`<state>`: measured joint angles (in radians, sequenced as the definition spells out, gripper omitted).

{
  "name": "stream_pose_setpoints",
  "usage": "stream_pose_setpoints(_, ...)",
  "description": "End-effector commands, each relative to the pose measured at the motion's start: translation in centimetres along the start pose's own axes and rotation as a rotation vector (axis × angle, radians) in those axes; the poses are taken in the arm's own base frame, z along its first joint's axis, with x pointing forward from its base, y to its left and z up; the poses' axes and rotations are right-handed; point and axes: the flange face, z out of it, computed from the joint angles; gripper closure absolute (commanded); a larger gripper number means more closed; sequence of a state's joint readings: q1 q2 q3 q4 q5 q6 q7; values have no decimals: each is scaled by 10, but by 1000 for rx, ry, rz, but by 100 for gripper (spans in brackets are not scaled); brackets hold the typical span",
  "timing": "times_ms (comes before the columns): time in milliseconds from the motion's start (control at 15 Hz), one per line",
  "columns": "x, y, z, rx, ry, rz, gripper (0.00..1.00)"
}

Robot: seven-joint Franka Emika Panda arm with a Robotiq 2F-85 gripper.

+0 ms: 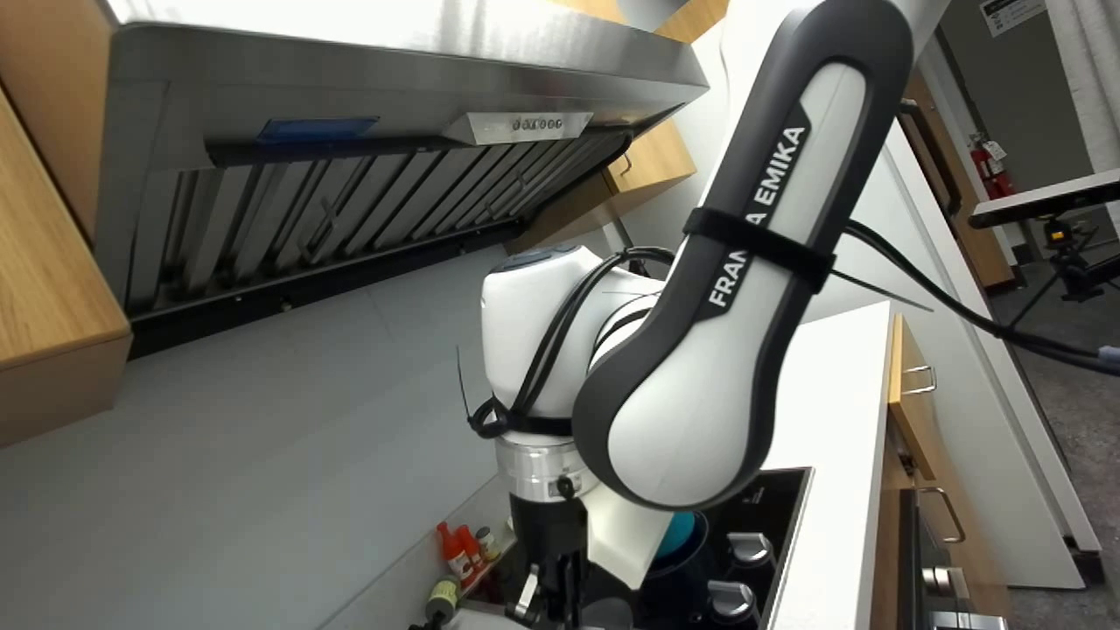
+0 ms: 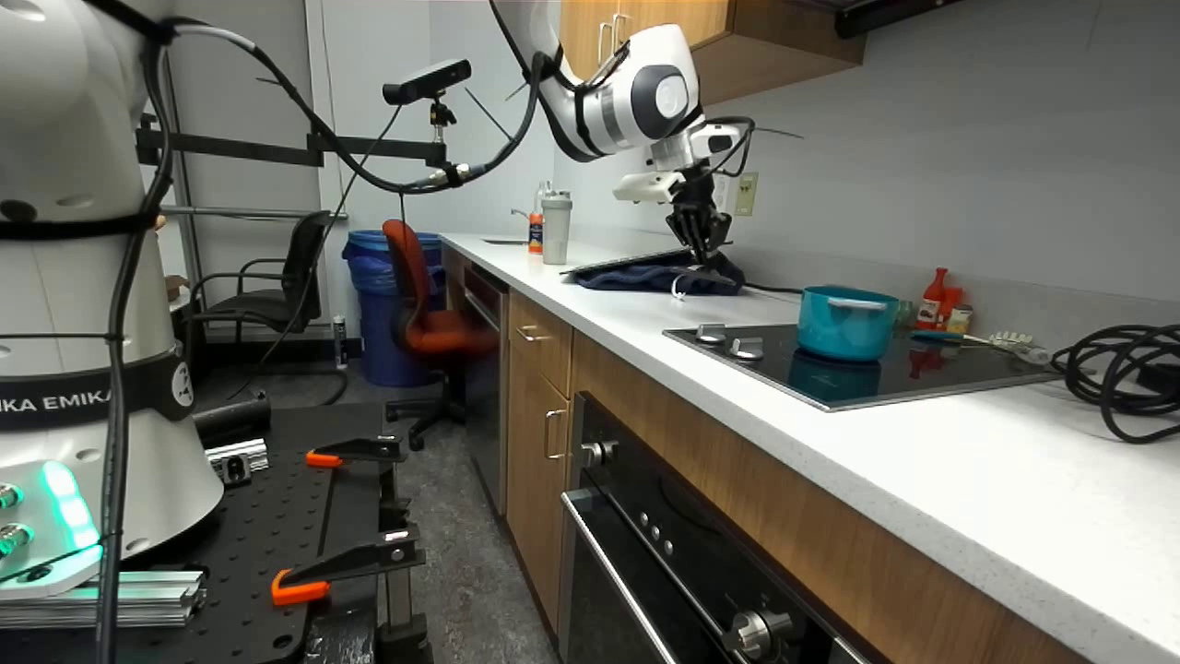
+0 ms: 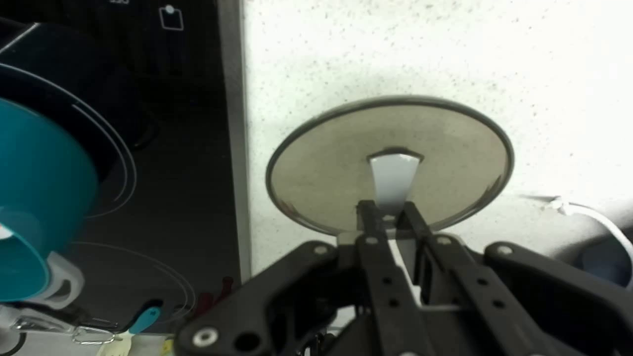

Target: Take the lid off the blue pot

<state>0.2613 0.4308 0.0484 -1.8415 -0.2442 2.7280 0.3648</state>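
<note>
The teal-blue pot [image 2: 846, 325] stands on the black stove plate in an exterior view, and part of it shows at the left of the wrist view [image 3: 44, 178] with its top uncovered. The round glass lid [image 3: 326, 163] with a dark rim is over the white counter beside the stove. My gripper [image 3: 386, 210] is shut on the lid's grey handle [image 3: 394, 175], with a fingertip on each side. In an exterior view my gripper [image 2: 705, 251] is low over the counter, with the lid [image 2: 705, 276] under it. The lid is clear of the counter.
The stove plate [image 2: 784, 373] has knobs [image 2: 747, 348] at its edge. Red bottles [image 2: 931, 300] and utensils stand behind the pot. A dark blue cloth [image 2: 636, 277] lies by the lid. Black cables [image 2: 1120, 369] are coiled at the near end. A range hood [image 1: 394, 87] hangs above.
</note>
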Motion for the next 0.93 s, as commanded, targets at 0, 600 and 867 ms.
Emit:
stream_pose_setpoints(0, 0, -9, 10, 27, 4, -17, 96)
stream_pose_setpoints(600, -6, -15, 18, 25, -16, -37, 31)
stream_pose_setpoints(867, -7, -7, 14, 18, -11, -30, 1)
